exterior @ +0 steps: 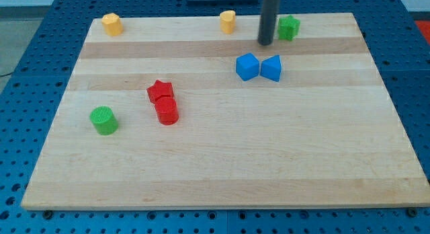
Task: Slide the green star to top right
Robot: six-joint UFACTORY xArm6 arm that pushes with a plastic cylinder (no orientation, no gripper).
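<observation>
The green star [289,27] sits near the view's top edge of the wooden board [222,160], right of centre. My tip [266,42] is at the end of the dark rod, just left of the green star and slightly below it, close to it but with a small gap. A green cylinder [103,120] stands far off at the view's left.
Two blue blocks [247,66] [271,68] sit side by side just below my tip. A yellow block [228,21] is left of the rod at the top edge, another yellow block [111,23] at top left. A red star [160,91] touches a red cylinder [166,111].
</observation>
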